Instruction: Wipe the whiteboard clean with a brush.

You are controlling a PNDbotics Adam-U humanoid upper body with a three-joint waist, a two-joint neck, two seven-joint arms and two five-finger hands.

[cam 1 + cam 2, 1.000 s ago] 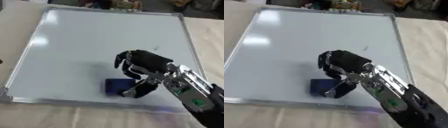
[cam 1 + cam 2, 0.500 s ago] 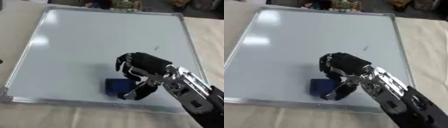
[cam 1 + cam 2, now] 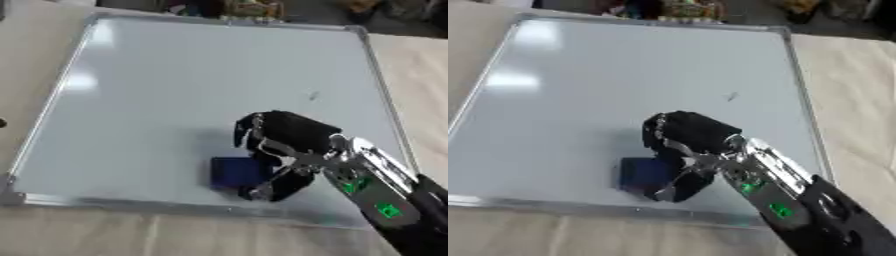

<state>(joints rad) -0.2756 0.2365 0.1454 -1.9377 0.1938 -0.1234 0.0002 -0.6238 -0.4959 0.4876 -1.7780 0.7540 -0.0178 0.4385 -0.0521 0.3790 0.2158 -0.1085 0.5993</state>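
Note:
A white whiteboard (image 3: 175,85) with a silver frame lies flat across the table. A small dark mark (image 3: 312,95) shows on its right half. A blue brush (image 3: 234,173) rests on the board near its front edge. My right hand (image 3: 284,145) comes in from the lower right and sits over the brush's right side, fingers curled down over it and thumb below it. My left hand shows in neither view.
Beige cloth (image 3: 420,75) covers the table around the board. Several small objects (image 3: 236,7) stand past the board's far edge. The board's front frame (image 3: 131,204) runs just below the brush.
The hand and brush have stayed near the front edge, with only a slight shift. The camera view has not moved.

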